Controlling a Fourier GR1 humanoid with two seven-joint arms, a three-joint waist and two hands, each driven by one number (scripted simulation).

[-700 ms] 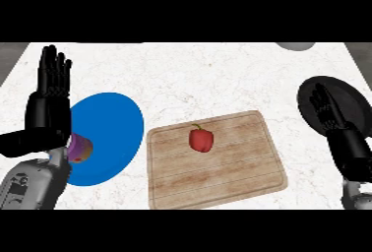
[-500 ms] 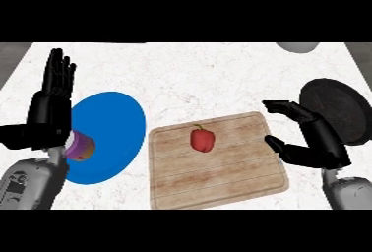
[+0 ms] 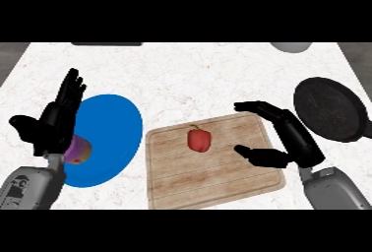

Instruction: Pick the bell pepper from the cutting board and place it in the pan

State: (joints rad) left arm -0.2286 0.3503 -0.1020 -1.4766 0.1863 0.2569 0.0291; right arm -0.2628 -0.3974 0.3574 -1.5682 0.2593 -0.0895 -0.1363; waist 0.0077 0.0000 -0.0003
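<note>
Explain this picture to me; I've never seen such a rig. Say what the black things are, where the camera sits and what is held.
The camera looks steeply down from a humanoid robot's head. The black shapes are its two hands on grey forearms. The left hand rests open, fingers up, at a blue plate's left edge. A wooden cutting board on the counter bears a red bell pepper; a black pan lies at the right. The right hand hangs open over the board's right side, apart from the pepper. Nothing is held.
</note>
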